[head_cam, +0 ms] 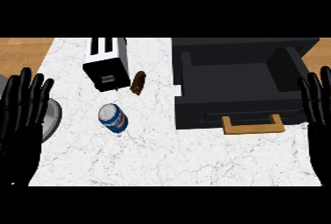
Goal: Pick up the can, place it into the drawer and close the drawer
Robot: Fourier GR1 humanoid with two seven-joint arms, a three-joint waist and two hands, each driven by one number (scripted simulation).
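Note:
A blue and white can (114, 118) stands on the white marble counter (174, 162), left of centre. The dark drawer (241, 78) is pulled open at the upper right, its inside bare, with a wooden handle (253, 124) on its front. My left hand (19, 118) rests open at the left edge, fingers up, well left of the can. At the right edge my right hand (317, 103) is open too, fingers up, beside the drawer's right wall. Neither hand touches anything.
A black and white toaster (107, 63) stands at the back, left of the drawer. A small brown bottle (138, 83) is next to it. A grey round plate (50, 120) shows partly behind my left hand.

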